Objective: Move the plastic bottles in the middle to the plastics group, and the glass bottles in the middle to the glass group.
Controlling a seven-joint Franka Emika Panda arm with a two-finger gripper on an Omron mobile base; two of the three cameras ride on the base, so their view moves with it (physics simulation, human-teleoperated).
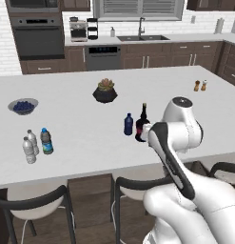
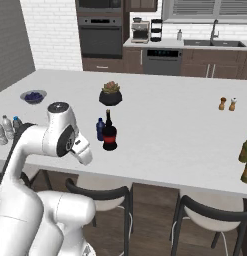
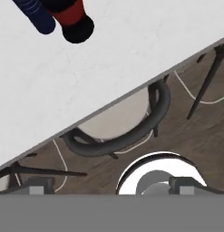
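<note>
**Two bottles wait mid-counter**

We see our gripper spread wide at the hand view's bottom, holding nothing. The dark glass bottle and solid blue bottle stand just beside each other at frame centre; the blue-labelled bottle stands by the white-capped bottles at lower left.

Big white counter in the middle of a kitchen. Dark chairs with pale seats tucked under its near edge. Brown wood floor below. White brick wall at the back, with a black oven, dark brown cupboards, a sink and a window with blinds.
</note>
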